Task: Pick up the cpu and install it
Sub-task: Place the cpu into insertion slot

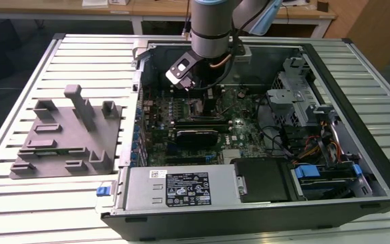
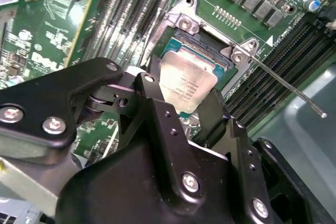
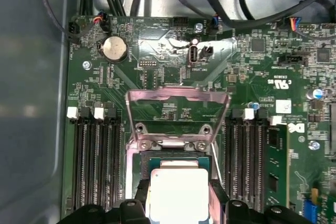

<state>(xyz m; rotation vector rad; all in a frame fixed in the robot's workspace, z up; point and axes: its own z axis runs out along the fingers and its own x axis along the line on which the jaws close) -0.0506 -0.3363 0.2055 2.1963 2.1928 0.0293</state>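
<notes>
Right, this is the delicate bit: the placing step, by my reading, with the pick-up already done. The pincer (image 2: pixel 185 109) is down inside the open computer case (image 1: pixel 357 107), low over the motherboard (image 3: pixel 157 69). It has the cpu (image 2: pixel 188 83) nipped between its two black fingers (image 2: pixel 152 98), one on each opposite edge. So the jaws stand narrow, only the chip's width apart, clamped on it and on nothing else.

Directly beneath the pincer sits the socket (image 2: pixel 207 43). The chip's pale silver top hangs right over it, and in the second wrist view it looks a touch tilted. Whether its underside already touches the contacts or hangs just clear, I can't tell from here.

Just beyond the fingertips the load plate (image 3: pixel 178 96) stands flipped up and open. Its thin lever (image 2: pixel 286 88) pokes out to one side of the pincer, released. Memory slots (image 3: pixel 94 156) run along both flanks of the pincer. Well away from it, outside the case, the grey plastic fixture (image 1: pixel 66 132) sits on the slatted bench (image 1: pixel 19 203).

What the seating calls for, I'd judge, is the chip flat and square to the socket. It wants no sideways scrubbing, no pressing down, and no letting go until it lies level.
</notes>
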